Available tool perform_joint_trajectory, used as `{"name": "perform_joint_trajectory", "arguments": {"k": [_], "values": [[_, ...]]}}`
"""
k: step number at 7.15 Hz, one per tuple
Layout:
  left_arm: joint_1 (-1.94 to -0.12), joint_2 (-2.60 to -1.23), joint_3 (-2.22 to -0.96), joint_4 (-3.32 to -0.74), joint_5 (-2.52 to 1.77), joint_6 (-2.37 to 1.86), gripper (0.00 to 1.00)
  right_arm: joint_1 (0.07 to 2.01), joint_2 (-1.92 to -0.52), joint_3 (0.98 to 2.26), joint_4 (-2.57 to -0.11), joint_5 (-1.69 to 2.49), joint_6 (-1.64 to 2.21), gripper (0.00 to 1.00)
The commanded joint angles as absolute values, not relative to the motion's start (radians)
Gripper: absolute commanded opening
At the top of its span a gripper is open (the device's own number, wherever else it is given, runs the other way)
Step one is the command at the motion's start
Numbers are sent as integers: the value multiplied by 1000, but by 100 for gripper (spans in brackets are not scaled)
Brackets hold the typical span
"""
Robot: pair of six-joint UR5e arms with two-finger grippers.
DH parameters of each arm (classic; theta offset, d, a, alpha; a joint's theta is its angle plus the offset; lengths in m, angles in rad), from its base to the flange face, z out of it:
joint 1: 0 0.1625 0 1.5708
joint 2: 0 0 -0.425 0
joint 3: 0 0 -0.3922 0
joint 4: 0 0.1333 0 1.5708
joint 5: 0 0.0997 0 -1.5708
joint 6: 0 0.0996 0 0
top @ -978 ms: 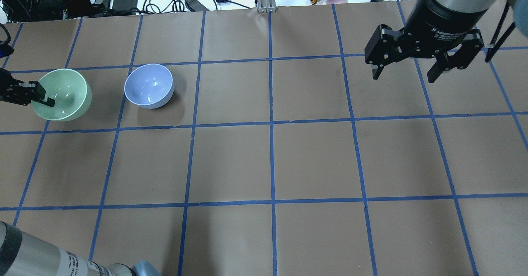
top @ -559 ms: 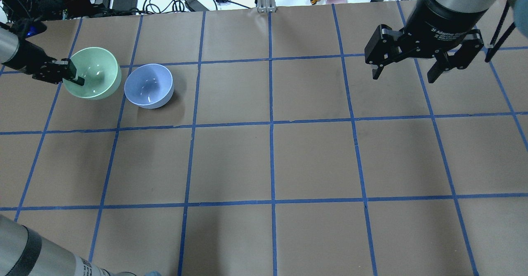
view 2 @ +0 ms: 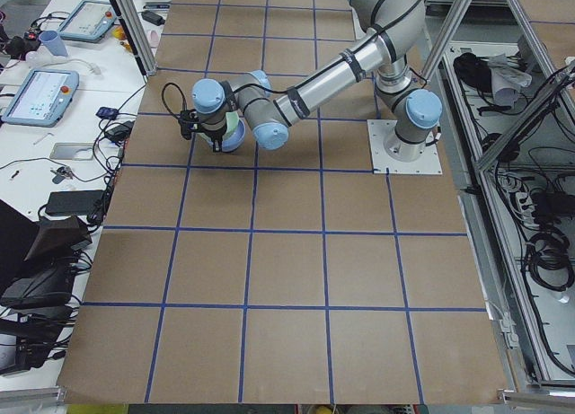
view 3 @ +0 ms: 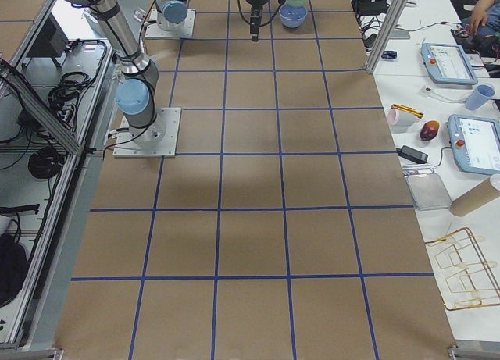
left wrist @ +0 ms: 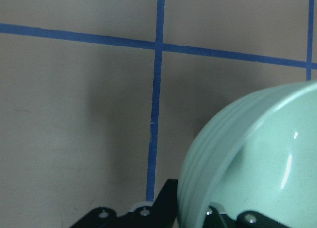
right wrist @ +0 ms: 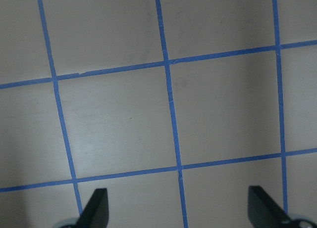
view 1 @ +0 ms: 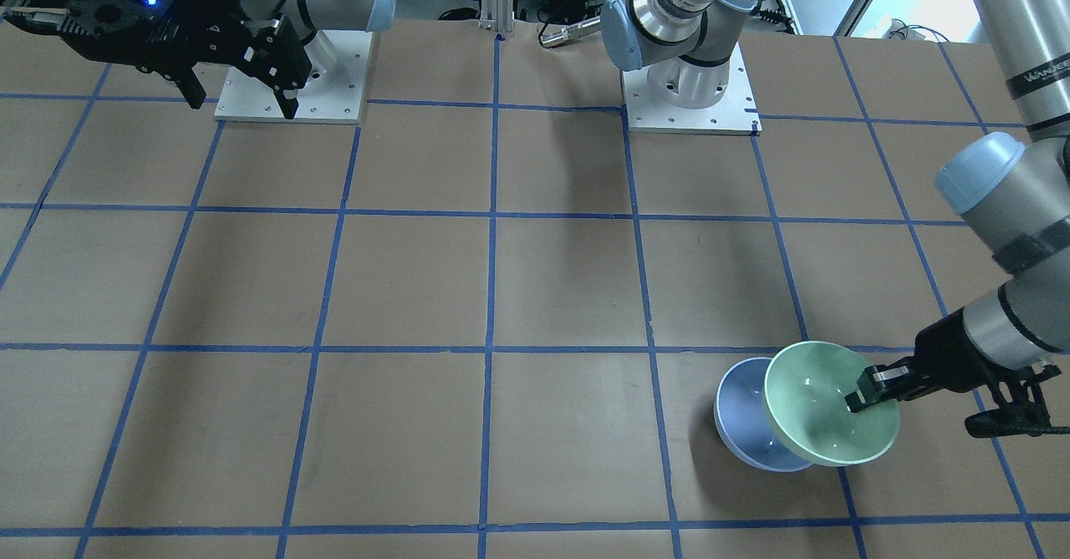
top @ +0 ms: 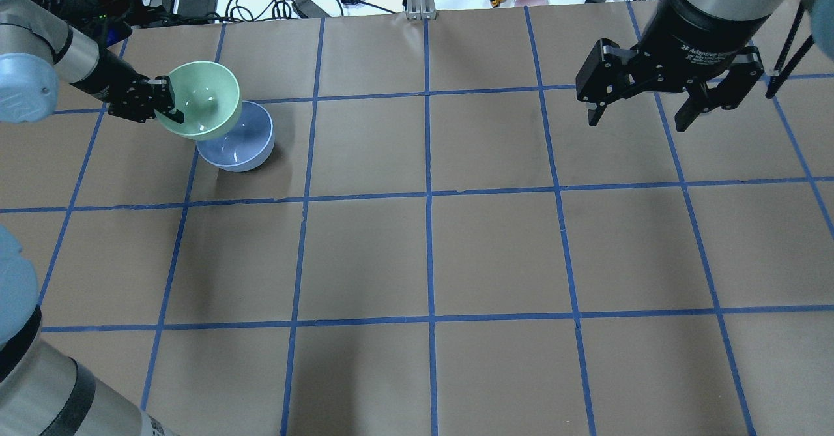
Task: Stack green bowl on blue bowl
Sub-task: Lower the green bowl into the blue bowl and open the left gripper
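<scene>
Overhead exterior: high behind robot, faces forward and down; far edge of table (top: 495,253) at 12 o'clock. Front-facing: across table, steep downward look, left arm's base plate (view 1: 727,99) near 1 o'clock. Both share green bowl (top: 199,100) and blue bowl (top: 244,146). Exterior left, right: high, distant, at table ends, looking along it. Wrist cameras: very close, facing table; left one has green bowl at 4 o'clock.

Bright even light; soft shadows; glints on green bowl (top: 205,97); wrist views mostly sharp.
</scene>
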State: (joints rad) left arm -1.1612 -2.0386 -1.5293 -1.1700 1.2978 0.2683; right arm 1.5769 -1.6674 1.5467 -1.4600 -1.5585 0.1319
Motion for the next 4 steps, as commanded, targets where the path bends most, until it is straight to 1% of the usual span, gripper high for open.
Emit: {"name": "perform_joint_trajectory", "arguments": {"k": [1, 4], "values": [[-1192, -2051, -1528, -1169, 1316, 259, 0, 1577, -1667, 1546, -1460, -1559, 132, 100], [-1190, -2052, -1534, -1169, 1375, 271, 0, 1577, -1667, 1546, -1460, -1559, 132, 100]]}}
